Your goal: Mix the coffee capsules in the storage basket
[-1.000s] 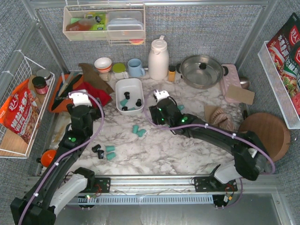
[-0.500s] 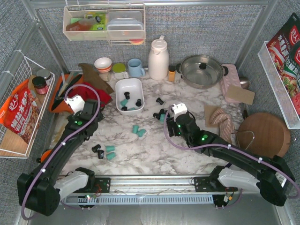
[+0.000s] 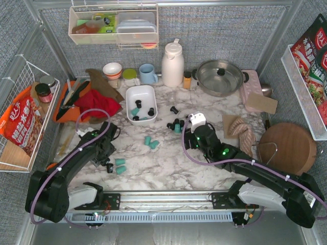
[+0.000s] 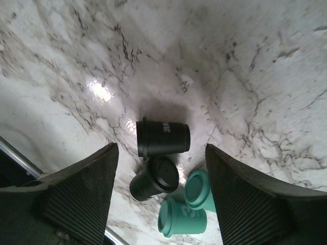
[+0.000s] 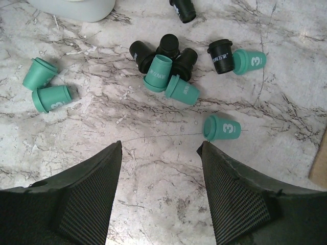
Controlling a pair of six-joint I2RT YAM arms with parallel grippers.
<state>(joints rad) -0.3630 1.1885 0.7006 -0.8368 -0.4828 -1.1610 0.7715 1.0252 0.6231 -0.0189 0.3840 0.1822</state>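
Only a sliver of storage basket (image 5: 71, 7) atop right-wrist view

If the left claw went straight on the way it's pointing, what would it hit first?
Probably the black capsule lying on its side, centred ahead of the left gripper, whose jaws stand open; the marble table lies beneath it. Depth is hard to judge.

Storage basket (image 5: 71, 9) partly beyond frame edge
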